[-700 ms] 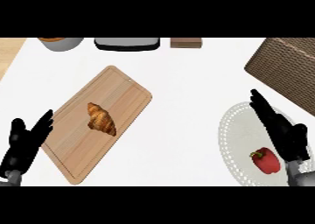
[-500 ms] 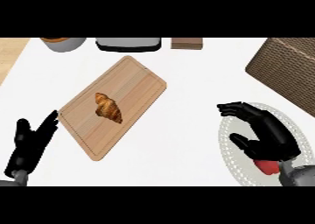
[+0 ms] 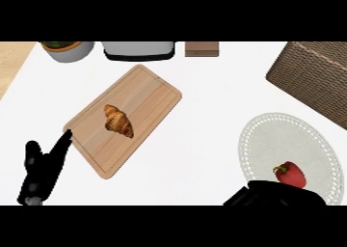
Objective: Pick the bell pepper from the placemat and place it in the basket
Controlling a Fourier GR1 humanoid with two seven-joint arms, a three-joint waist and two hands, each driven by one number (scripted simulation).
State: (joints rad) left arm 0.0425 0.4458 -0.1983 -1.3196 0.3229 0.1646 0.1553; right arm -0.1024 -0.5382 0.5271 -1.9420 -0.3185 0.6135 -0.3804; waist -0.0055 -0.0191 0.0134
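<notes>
A red bell pepper [image 3: 291, 174] with a green stem lies on the near part of a round white placemat [image 3: 290, 144] at the right. My right hand [image 3: 276, 195] shows only as a dark mass at the lower edge, just below the pepper and not holding it; its fingers are hidden. The brown woven basket [image 3: 320, 77] stands at the upper right, beyond the placemat. My left hand [image 3: 43, 169] rests open at the lower left, fingers pointing up, beside the cutting board's left corner.
A wooden cutting board [image 3: 126, 118] lies tilted at the centre-left with a croissant [image 3: 119, 120] on it. Along the far edge stand a grey pot [image 3: 66, 49], a dark and white appliance [image 3: 139, 50] and a small brown box [image 3: 202, 48].
My right hand has drawn back from over the placemat to the lower edge, uncovering the pepper. The view has shifted, and the left hand sits a little lower.
</notes>
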